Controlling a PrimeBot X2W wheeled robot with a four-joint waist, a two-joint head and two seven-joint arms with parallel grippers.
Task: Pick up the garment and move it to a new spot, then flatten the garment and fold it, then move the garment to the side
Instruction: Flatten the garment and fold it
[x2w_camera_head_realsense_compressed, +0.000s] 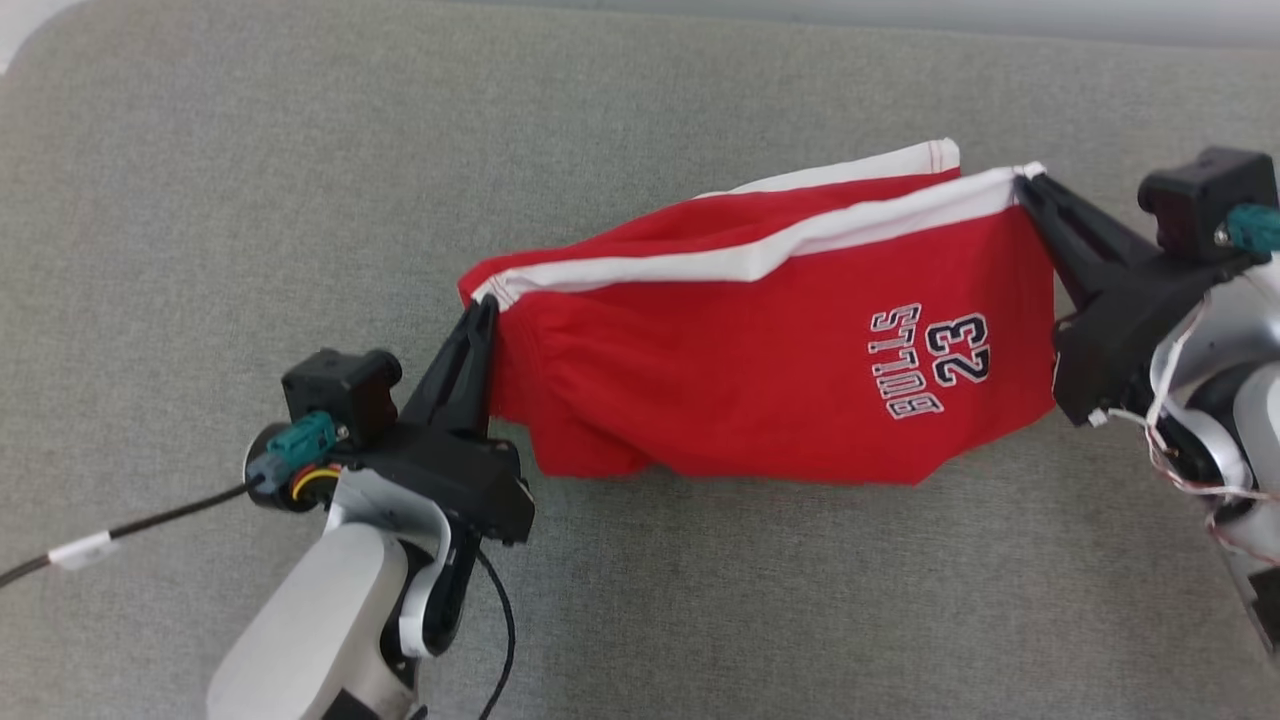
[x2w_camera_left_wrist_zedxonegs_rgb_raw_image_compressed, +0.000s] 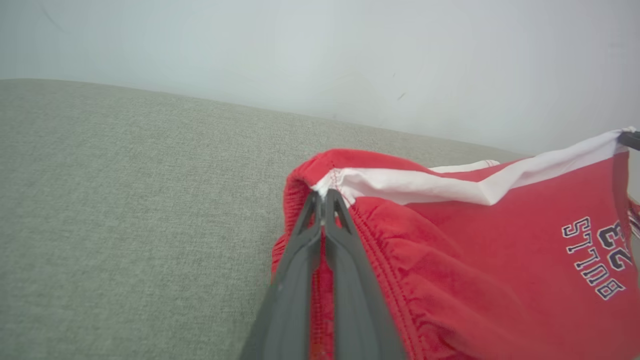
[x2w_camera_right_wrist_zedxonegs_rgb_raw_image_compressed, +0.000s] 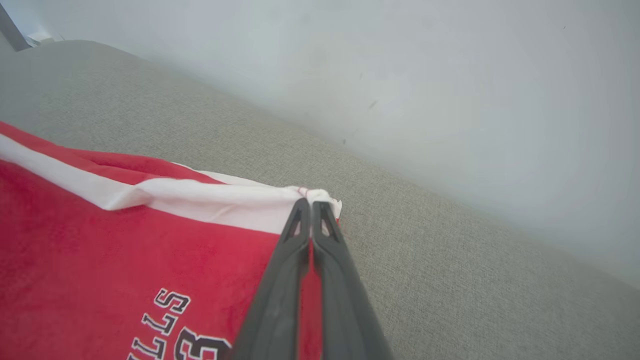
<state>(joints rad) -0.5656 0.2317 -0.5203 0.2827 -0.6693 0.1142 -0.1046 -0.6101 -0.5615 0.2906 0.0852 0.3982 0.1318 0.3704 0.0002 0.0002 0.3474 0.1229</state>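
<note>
The red Bulls shorts (x2w_camera_head_realsense_compressed: 760, 380) hang stretched between both grippers over the grey fabric surface (x2w_camera_head_realsense_compressed: 300, 150), white side stripe uppermost. The left gripper (x2w_camera_head_realsense_compressed: 483, 310) is clamped on the elastic-waist end, and the right gripper (x2w_camera_head_realsense_compressed: 1025, 180) is pinched on the white-striped corner at the other end. Whether the lower edge touches the surface I cannot tell.

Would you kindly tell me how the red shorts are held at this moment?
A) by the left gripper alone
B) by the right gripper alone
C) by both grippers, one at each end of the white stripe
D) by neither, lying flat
C: the left gripper and the right gripper each pinch one end of the white stripe on the red shorts.
</note>
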